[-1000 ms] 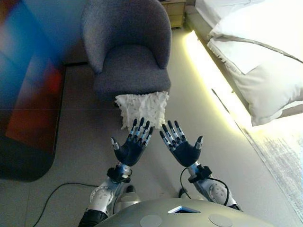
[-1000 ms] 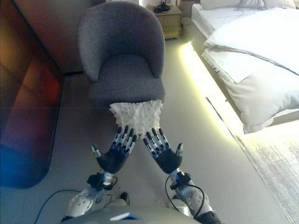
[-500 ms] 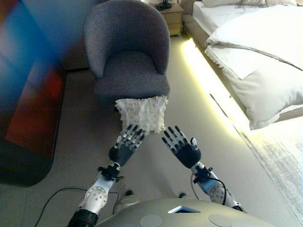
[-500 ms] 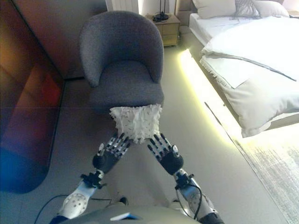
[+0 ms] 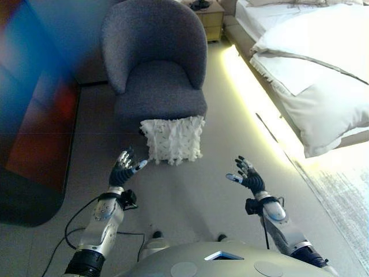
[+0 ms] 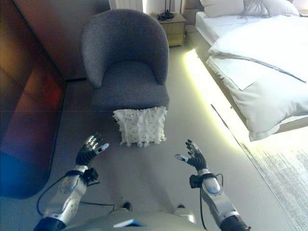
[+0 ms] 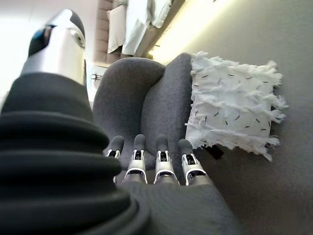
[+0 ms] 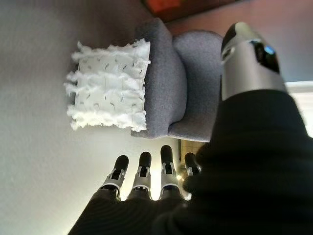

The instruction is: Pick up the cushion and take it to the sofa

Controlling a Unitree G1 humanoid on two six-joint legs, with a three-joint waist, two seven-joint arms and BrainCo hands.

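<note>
A white tufted cushion (image 5: pixel 172 140) stands on the floor, leaning against the front of a grey armchair (image 5: pixel 157 63). Both wrist views show the cushion (image 7: pixel 234 110) (image 8: pixel 110 85) beyond the fingers, off to one side. My left hand (image 5: pixel 124 168) hovers to the cushion's left, fingers straight, empty. My right hand (image 5: pixel 248 175) hovers to the cushion's lower right, further off, also open and empty. Neither hand touches the cushion.
A bed (image 5: pixel 314 63) with a white duvet runs along the right, lit by a light strip at its base. A wooden nightstand (image 5: pixel 210 17) sits behind the armchair. Dark reddish panelling (image 5: pixel 34 133) lines the left. A pale rug (image 5: pixel 346 196) lies at the right.
Both hands have spread apart and drawn back from in front of the cushion, left hand to the left, right hand to the right. The cushion stays against the armchair.
</note>
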